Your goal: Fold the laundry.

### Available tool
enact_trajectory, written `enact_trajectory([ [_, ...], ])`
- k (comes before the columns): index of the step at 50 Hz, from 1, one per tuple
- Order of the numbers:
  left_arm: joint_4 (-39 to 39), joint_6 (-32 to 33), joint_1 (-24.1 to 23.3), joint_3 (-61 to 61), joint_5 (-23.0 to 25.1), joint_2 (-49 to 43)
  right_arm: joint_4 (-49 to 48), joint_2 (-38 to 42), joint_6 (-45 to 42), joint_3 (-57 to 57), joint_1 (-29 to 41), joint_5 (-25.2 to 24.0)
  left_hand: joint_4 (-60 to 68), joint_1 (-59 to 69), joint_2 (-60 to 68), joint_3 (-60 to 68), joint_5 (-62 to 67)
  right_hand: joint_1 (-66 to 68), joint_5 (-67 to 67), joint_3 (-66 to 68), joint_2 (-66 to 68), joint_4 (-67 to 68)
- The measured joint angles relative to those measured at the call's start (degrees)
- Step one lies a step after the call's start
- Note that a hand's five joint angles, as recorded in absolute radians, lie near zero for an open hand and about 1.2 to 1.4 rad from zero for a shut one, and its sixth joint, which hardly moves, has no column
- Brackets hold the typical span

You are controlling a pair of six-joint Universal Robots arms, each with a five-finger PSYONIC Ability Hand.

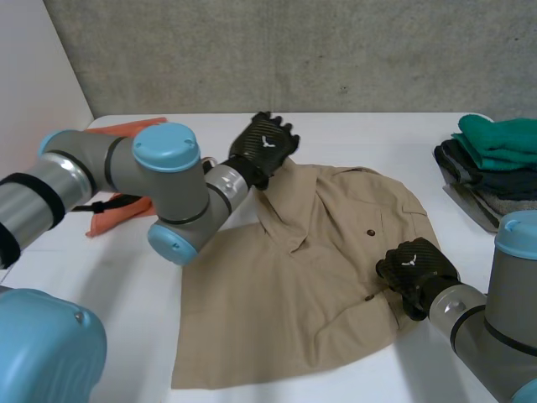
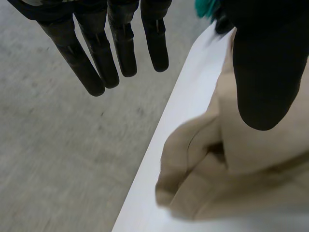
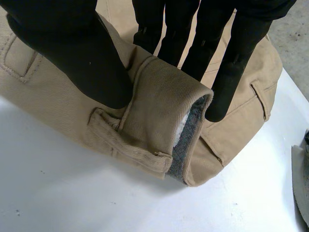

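At 3 o'clock the tan garment is pinched by the right hand, left hand held open at 12, so the unpinned far edge could be dragged askew.

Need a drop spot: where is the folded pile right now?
In the head view the folded pile sits at the table's far right, past the right hand, to the right of the tan garment.

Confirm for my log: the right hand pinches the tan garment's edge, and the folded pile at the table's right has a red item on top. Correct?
One slip: the head view shows a green item on top of the folded pile, not a red one. The right hand does pinch the edge of the tan garment.
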Motion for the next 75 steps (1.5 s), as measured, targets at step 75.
enact_trajectory([
  [75, -24.32, 22.93, 0.31, 34.92, 16.12, -22.54, -0.56, 1.6, -2.28, 0.56, -0.24, -0.83, 1.03, 1.6, 0.91, 1.14, 1.08, 0.0, 0.51, 0.12, 0.0, 0.06],
])
